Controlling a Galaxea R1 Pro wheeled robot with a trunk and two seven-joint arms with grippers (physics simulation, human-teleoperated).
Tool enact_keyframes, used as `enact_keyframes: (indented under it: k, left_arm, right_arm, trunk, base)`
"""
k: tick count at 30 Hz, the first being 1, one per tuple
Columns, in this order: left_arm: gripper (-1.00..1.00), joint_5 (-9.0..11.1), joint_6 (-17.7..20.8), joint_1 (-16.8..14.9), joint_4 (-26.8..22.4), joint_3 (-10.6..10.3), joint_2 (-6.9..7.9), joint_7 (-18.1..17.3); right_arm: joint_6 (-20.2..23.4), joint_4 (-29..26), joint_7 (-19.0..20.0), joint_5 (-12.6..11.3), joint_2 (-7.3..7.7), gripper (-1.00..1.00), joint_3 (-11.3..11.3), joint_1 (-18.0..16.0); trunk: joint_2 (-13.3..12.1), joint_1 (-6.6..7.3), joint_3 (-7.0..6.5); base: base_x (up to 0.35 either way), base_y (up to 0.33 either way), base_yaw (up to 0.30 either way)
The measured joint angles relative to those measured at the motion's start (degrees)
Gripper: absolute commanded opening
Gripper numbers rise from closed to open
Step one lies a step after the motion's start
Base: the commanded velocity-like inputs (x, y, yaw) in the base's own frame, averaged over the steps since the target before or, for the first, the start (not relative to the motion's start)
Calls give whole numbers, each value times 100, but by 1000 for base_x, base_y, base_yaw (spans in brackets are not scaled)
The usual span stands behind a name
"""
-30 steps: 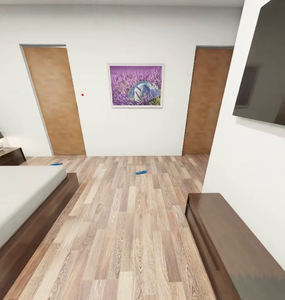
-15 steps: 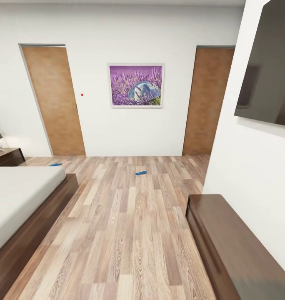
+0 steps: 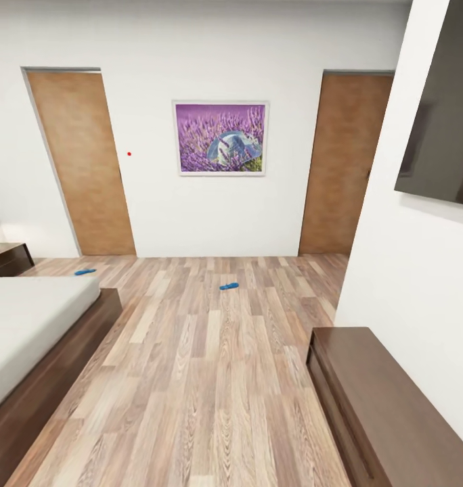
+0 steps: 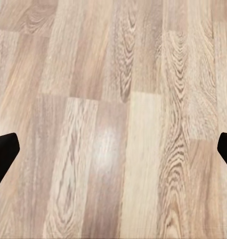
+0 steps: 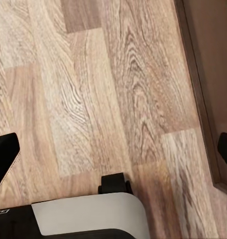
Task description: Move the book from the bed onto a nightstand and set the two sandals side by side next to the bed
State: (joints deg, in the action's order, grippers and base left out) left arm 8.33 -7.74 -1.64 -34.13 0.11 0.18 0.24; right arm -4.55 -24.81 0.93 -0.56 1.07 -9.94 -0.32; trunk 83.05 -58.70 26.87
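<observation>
Forward you have rolled since a second ago: the whole head view has shifted, so the doors and the long dark-brown low bench (image 3: 387, 406) sit wider in it, and that is your camera, not the furniture.

Take the large low bed with the pale grey mattress and dark wooden frame (image 3: 28, 331) as your landmark. One bright blue flat sandal (image 3: 84, 272) lies on the wood-plank floor (image 3: 211, 379) just beyond the bed's far corner. The other blue sandal (image 3: 229, 286) lies well apart from the bed, out on open floor below the purple lavender picture (image 3: 221, 138). A corner of a glossy dark-brown nightstand (image 3: 8, 257) shows beside the bed's head end, past the first sandal. You cannot see the book on the stretch of mattress in view.

Your left gripper (image 4: 113, 149) points down at bare planks with its black fingertips (image 4: 4, 152) spread wide and nothing between them. Your right gripper (image 5: 113, 149) is likewise spread and empty, over floor next to the bench's edge (image 5: 205, 94). Both arms hang low and tucked, which suits driving rather than reaching.

You appear to be in transit toward the sandals; neither is placed yet. Since they lie far apart, expect to carry at least one to the bedside.
</observation>
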Motion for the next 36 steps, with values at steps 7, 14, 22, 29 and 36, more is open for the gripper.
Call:
enact_keyframes:
  k: [7, 14, 22, 29, 36]
  left_arm:
    - [100, 0, 5, 0, 0, 0, 1, 0]
    - [100, 0, 8, 0, 0, 0, -1, 0]
    - [100, 1, 9, 0, 0, 9, 2, 1]
    - [100, 0, 9, 0, 0, 9, 2, 7]
    - [100, 4, 11, 0, 0, 9, -2, 6]
  right_arm:
    - [0, -1, -5, 2, 0, 100, 0, 0]
    - [0, 5, 1, 5, 0, 100, 0, 0]
    - [0, 7, 1, 16, 0, 100, 6, 0]
    - [0, 5, 2, 9, -2, 100, 3, 0]
    - [0, 7, 2, 8, -8, 100, 1, 0]
  trunk:
    - [0, 0, 0]
    - [0, 0, 0]
    - [0, 0, 0]
    - [0, 0, 0]
    - [0, 0, 0]
  base:
    - [298, 0, 0]
    - [308, 0, 0]
    - [310, 0, 0]
    - [310, 0, 0]
    - [310, 0, 0]
